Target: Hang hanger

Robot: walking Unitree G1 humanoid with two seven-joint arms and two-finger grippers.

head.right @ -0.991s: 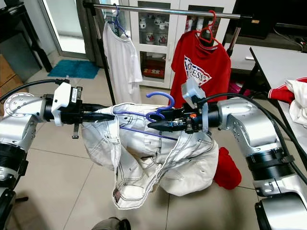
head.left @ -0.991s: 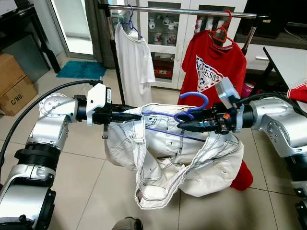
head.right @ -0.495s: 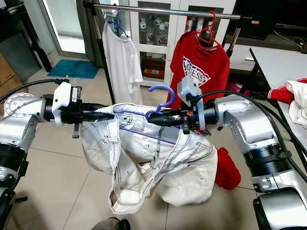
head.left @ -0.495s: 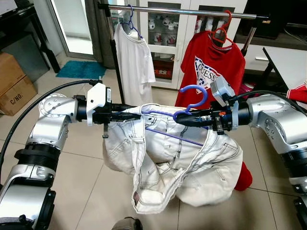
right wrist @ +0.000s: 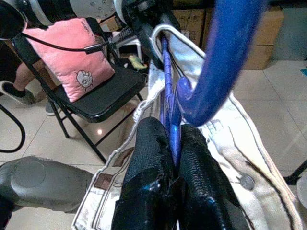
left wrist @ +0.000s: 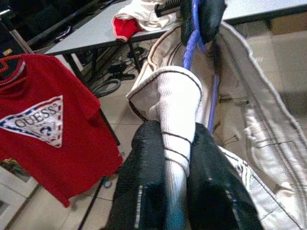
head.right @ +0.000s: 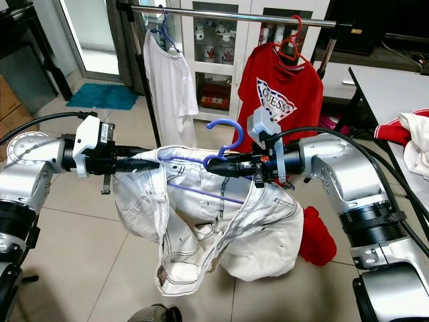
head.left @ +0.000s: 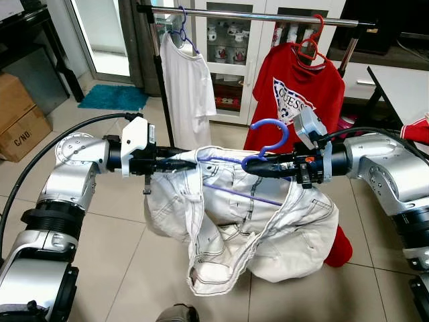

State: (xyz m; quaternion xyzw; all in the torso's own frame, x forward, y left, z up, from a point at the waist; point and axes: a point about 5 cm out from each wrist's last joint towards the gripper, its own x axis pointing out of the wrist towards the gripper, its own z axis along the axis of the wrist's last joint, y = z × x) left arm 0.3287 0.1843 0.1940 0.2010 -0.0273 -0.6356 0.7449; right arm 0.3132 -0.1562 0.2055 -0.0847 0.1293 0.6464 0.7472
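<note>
In front of me, across the back of the room, runs a clothes rail, and from it hang a white T-shirt on a blue hanger and a red T-shirt on a red hanger. Behind them there is a white cabinet with small things on its shelves. At my left side a cardboard box stands on the tiled floor, and a teal mat lies further back. At my right side I see the edge of a table with some clothes on it.

Between my two arms, below the rail and well apart from it, a pair of white trousers hangs on the blue hanger. The legs hang down loose and folded, above the floor.

My left gripper is clamped on the waistband of the trousers at one end of the hanger; in the left wrist view the white cloth is pressed between my two black fingers.

My right gripper grips the hanger at its neck, just under the hook. In the right wrist view the blue bar passes tightly between my fingers. The hook stands up, curved, and it does not touch the rail.
</note>
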